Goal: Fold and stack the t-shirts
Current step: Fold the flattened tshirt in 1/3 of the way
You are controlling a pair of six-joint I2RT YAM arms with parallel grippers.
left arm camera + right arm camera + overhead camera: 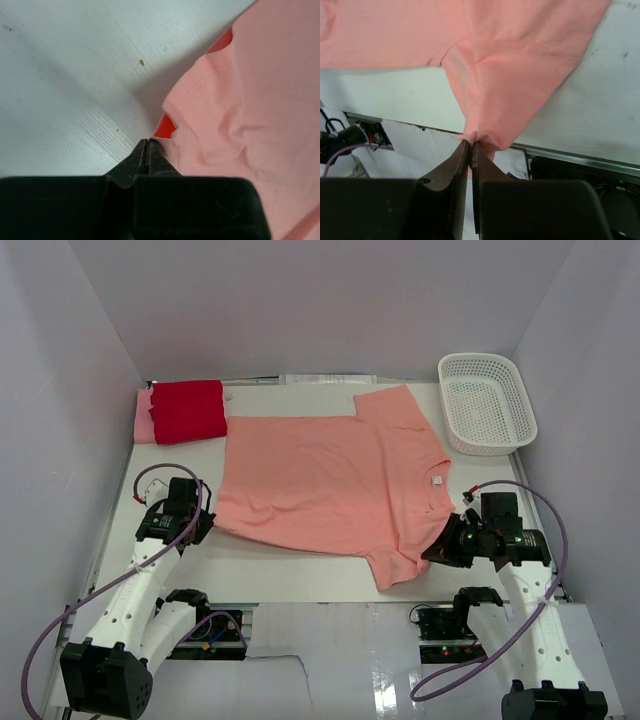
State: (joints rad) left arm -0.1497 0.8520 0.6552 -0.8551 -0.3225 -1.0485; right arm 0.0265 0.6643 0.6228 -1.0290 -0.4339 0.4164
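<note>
The salmon t-shirt lies spread flat on the middle of the table, collar towards the right. At the back left, a folded red t-shirt rests on a folded pale pink one. My left gripper is at the salmon shirt's near left hem corner. In the left wrist view this left gripper is shut on the edge of the salmon cloth. My right gripper is at the near sleeve. In the right wrist view the right gripper pinches a bunched bit of salmon sleeve, raised slightly.
A white mesh basket stands at the back right corner. White walls close in the table on the left, back and right. Beyond the table's front edge lie arm bases and cables.
</note>
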